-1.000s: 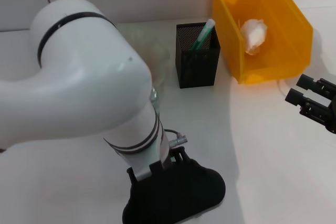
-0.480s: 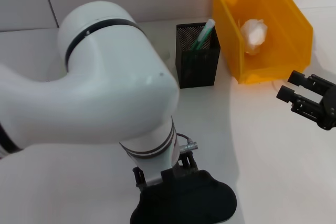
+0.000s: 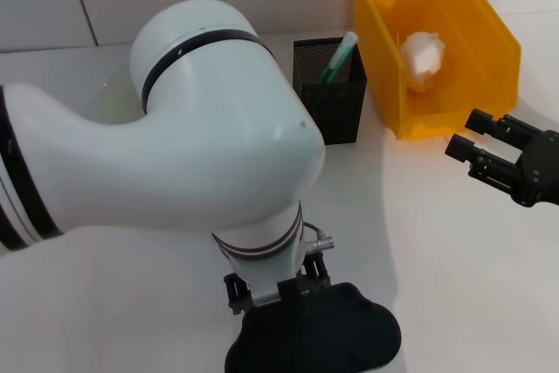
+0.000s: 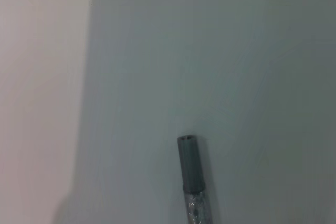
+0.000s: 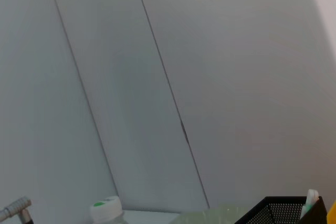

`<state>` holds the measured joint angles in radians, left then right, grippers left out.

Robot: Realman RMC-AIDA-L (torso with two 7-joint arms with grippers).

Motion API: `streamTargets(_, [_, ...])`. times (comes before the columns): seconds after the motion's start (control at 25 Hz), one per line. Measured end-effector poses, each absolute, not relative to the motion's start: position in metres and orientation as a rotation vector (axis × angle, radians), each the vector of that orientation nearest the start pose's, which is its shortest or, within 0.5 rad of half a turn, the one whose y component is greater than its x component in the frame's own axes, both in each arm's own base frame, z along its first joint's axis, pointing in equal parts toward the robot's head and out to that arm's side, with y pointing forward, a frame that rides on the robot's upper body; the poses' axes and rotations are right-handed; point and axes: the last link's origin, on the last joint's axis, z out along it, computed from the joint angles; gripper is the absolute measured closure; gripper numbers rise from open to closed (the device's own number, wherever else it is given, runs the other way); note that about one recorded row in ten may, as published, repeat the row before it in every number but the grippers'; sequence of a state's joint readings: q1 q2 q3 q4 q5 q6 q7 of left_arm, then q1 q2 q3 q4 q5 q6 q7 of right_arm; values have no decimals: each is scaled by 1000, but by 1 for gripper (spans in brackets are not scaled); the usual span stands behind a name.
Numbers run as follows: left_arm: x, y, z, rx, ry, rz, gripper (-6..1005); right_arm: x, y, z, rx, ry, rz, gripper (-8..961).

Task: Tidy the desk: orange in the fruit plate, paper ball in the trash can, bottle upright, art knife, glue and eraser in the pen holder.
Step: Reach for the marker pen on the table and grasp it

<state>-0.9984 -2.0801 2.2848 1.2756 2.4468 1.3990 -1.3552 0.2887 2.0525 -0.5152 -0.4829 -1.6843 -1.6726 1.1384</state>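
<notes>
White tabletop (image 3: 437, 242), paper ball (image 3: 422, 58) already in the trash can (image 3: 489, 50) beyond the open right hand (image 3: 476, 150); left hand open, likely reaching next for the grey knife (image 4: 191, 174) below it.

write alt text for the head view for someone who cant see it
The robot's large white left arm fills the left and centre of the white desk. Behind it, a black mesh pen holder stands beside a yellow trash can containing a paper ball. The black right gripper hovers open at the right edge.
</notes>
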Motion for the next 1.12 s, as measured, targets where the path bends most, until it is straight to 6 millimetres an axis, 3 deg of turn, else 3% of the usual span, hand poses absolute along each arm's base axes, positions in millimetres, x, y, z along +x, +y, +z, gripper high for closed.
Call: streamTargets(1.12, [-81, 270, -151, -2346, 2371, 1004, 267, 321, 272, 30, -2246, 685, 1050, 305])
